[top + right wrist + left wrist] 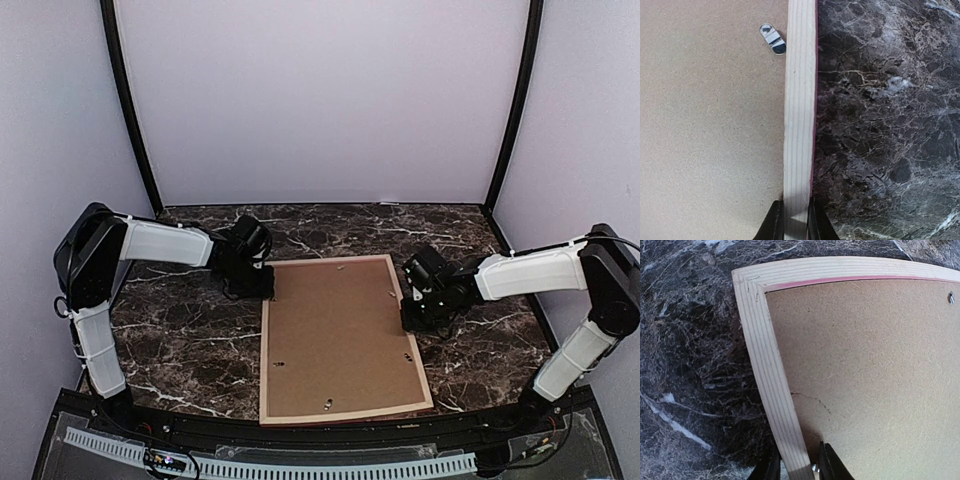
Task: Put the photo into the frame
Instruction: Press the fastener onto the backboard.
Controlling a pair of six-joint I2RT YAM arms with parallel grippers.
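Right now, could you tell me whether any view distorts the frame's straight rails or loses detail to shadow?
Left wrist view: the lens bows the rails of the frame into curves, grain sharp. Right wrist view: the rail runs straight, with a small shadow at the right gripper. Top view: soft, even light, no glare on the backing board.

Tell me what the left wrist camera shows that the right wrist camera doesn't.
Left wrist only: a mitred corner of the frame. Right wrist only: a straight run of its rail, with the pink outer side showing. Both: the brown backing board, a metal clip, the dark marble table, and a gripper straddling the pale rail, the left gripper or the right gripper.
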